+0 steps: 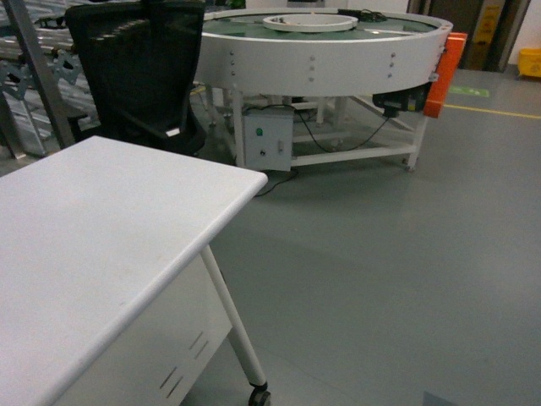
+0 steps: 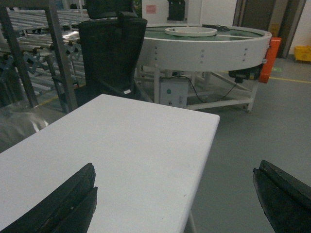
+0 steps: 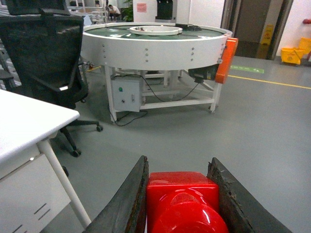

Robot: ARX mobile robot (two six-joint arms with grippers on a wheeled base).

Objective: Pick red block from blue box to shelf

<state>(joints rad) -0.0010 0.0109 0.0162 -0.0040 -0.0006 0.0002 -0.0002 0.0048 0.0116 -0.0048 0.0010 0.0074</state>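
Observation:
The glossy red block (image 3: 182, 199) is clamped stud-up between the dark fingers of my right gripper (image 3: 179, 165), held in the air above grey floor beside the table corner. My left gripper (image 2: 174, 171) is open and holds nothing; it hovers over the white table (image 2: 136, 145) near its right edge. The stainless-steel shelf (image 2: 41, 53) stands behind the table on the left, and its posts show at the top left of the head view (image 1: 34, 76). The blue box is out of view. Neither gripper shows in the head view.
A black mesh office chair (image 1: 135, 72) stands behind the white table (image 1: 93, 228). Beyond it is a round white conveyor (image 1: 330, 51) on a frame with a control box (image 1: 264, 139). Grey floor (image 1: 397, 271) stretches to the right.

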